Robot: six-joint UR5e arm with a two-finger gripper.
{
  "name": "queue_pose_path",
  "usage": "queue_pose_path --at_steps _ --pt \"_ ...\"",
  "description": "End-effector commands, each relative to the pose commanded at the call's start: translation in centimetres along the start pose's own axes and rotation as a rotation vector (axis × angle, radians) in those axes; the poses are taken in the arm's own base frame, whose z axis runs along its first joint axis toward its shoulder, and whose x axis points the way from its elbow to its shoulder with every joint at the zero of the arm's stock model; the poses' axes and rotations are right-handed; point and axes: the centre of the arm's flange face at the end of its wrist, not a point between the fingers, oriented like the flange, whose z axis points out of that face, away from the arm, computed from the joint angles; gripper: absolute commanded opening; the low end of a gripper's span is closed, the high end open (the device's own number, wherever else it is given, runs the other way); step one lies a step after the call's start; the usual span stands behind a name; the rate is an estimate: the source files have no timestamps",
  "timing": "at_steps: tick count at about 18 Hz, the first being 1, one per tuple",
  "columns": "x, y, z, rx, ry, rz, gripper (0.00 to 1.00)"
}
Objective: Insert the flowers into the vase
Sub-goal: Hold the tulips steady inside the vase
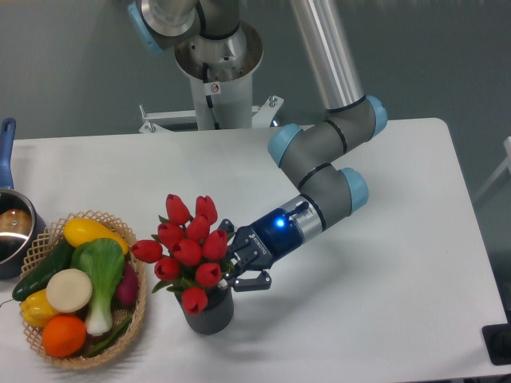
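The red tulip flowers (185, 249) stand bunched over the small dark grey ribbed vase (212, 313) at the table's front centre. Their green leaves and stems reach down into its mouth, and the heads lean a little left. My gripper (228, 258) comes in from the right at the level of the stems, just above the vase's rim. Its fingertips are buried behind the tulips and leaves, closed on the bunch. The stems themselves are hidden by the blooms.
A woven wicker basket (137, 321) with vegetables, among them a bok choy (101, 275), sits just left of the vase. At the far left edge stands a steel pot (11, 231) with a blue handle. The arm's base column (217, 72) rises at the back of the table.
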Motion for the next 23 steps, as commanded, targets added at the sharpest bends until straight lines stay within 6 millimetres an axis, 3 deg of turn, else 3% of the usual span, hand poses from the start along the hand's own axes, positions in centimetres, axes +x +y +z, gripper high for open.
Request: queue_pose_path --at_steps 19,21,23 --pt "0.69 0.36 -0.47 -0.002 -0.008 -0.018 0.36" --pt "0.66 0.25 -0.56 0.0 -0.01 -0.016 0.44" --pt "0.64 0.16 -0.65 0.0 -0.011 -0.015 0.46"
